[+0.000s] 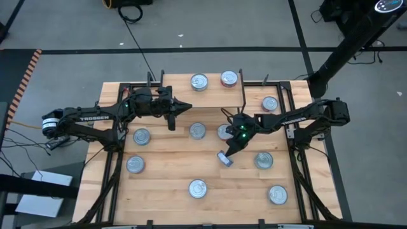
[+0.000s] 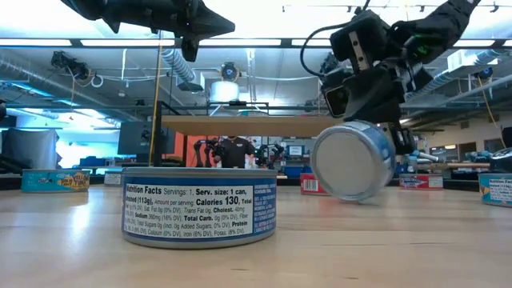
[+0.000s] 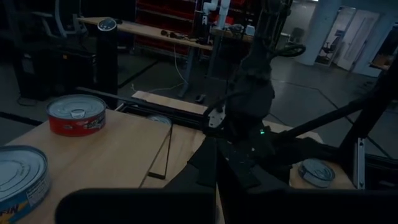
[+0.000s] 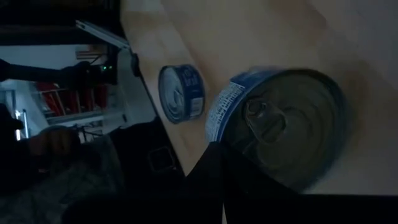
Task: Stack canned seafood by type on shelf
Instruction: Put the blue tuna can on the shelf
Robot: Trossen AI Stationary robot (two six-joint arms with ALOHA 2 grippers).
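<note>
Between right end effector (image 1: 224, 157) fingers (tilted): blue can (image 1: 224, 159).

My right gripper (image 1: 226, 154) grips a tin (image 2: 354, 160) of smooth silver metal with a blue paper label. The nearest can (image 2: 199, 206) has a glossy printed label. The table (image 1: 172, 168) is pale, grained wood; the shelf (image 1: 213, 95) has a light wood top.

Right gripper (image 1: 224, 157) clamped, tilted low (left arm (image 1: 95, 114) raised).
</note>
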